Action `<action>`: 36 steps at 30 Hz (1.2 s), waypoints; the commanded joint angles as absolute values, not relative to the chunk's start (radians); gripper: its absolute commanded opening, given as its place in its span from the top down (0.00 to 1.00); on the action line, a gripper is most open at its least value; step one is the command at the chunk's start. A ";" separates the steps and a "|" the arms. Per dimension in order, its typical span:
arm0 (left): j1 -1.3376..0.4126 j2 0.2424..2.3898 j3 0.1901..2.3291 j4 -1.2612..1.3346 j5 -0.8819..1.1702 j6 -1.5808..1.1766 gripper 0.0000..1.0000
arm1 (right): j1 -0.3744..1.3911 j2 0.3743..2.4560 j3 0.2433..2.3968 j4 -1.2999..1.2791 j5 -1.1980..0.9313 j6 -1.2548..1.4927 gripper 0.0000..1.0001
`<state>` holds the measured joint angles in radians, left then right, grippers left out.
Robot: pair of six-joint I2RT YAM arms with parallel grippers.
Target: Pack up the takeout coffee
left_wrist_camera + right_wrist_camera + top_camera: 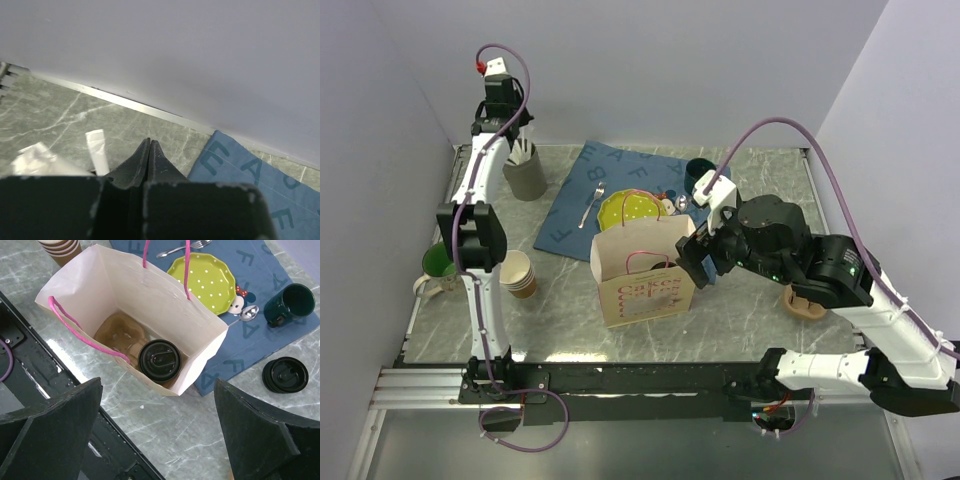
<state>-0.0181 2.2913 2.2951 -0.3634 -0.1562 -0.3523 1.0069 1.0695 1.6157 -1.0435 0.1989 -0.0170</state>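
**Coffee in bag, right jaws wide above it, left jaws shut on nothing**

Grey marble table (740, 310). Blue lettered cloth (620, 165) lies at the far middle. The right arm reaches in from the near right. The right gripper (158, 385) hangs over the bag mouth with its fingers far apart and nothing between them.

The left arm stretches to the far left corner. The left gripper (150, 142) has its fingertips pressed together with nothing in them, pointing at the table near the cloth's edge.

The paper bag (645, 285) with pink handles stands upright and open in the near middle, its far edge on the cloth. The takeout coffee (160, 360) is inside it, upright in a brown cup carrier, in the corner nearer the right arm. Only its black lid shows, from above.

A grey holder (525, 180) with white utensils stands at the far left. A yellow-green dotted plate (628, 208) sits on the cloth just behind the bag. Stacked beige cups (520, 273) stand left of the bag and apart from it. A dark green mug (290, 302) sits on the cloth's far right end. Loose black lids (285, 375) lie on the table near the mug.

A spoon (245, 315) lies on the cloth between the plate and the mug. A fork (180, 248) lies on the cloth left of the plate.
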 commanded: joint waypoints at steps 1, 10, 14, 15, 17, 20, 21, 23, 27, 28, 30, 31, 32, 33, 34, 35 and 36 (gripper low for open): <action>-0.015 2.129 2.315 -0.354 -0.201 -0.318 0.99 | 1.002 1.039 1.625 -1.009 0.204 -0.014 0.00; -0.015 1.927 2.312 -0.446 -0.226 -0.308 0.99 | 1.003 0.951 1.566 -0.951 0.192 -0.008 0.00; -0.015 1.803 2.299 -0.474 -0.164 -0.321 0.99 | 1.003 0.939 1.577 -0.953 0.186 0.024 0.00; -0.015 1.778 2.306 -0.483 -0.149 -0.325 0.99 | 1.002 0.937 1.580 -0.954 0.186 0.041 0.00; -0.015 1.700 2.304 -0.511 -0.086 -0.347 0.99 | 1.002 0.931 1.595 -0.963 0.186 0.055 0.00; -0.015 1.583 2.263 -0.529 0.044 -0.417 0.99 | 1.003 0.930 1.632 -0.985 0.205 0.090 0.00; -0.017 1.547 2.237 -0.525 0.073 -0.434 0.99 | 1.003 0.927 1.638 -0.995 0.212 0.109 0.00; -0.015 1.427 2.134 -0.499 0.160 -0.495 0.99 | 1.003 0.916 1.646 -1.000 0.235 0.126 0.00; -0.015 1.264 1.961 -0.434 0.319 -0.626 0.99 | 1.003 0.899 1.660 -1.020 0.274 0.193 0.00; -0.015 1.229 1.950 -0.428 0.354 -0.688 0.99 | 1.003 0.894 1.664 -1.038 0.281 0.212 0.00; -0.015 1.218 1.968 -0.460 0.479 -0.765 0.99 | 1.003 0.888 1.683 -1.064 0.304 0.276 0.00; -0.017 1.212 1.973 -0.475 0.515 -0.782 0.99 | 1.003 0.878 1.686 -1.081 0.304 0.297 0.00; -0.017 1.201 1.971 -0.486 0.546 -0.798 0.99 | 1.002 0.868 1.671 -1.084 0.298 0.323 0.00; -0.017 1.166 1.939 -0.477 0.580 -0.814 0.99 | 1.002 0.858 1.657 -1.083 0.293 0.336 0.00; -0.017 1.143 1.912 -0.456 0.590 -0.822 0.99 | 1.002 0.832 1.643 -1.078 0.290 0.348 0.00; -0.015 1.117 1.879 -0.434 0.598 -0.831 0.99 | 1.003 0.819 1.617 -1.075 0.288 0.377 0.00; -0.015 1.079 1.829 -0.410 0.616 -0.842 0.99 | 1.003 0.809 1.608 -1.075 0.288 0.390 0.00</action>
<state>-0.0189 1.1461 1.9385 -0.4629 0.4522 -0.7273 1.0069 0.8627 1.6375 -1.0649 0.2657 0.2745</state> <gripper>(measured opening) 0.020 0.998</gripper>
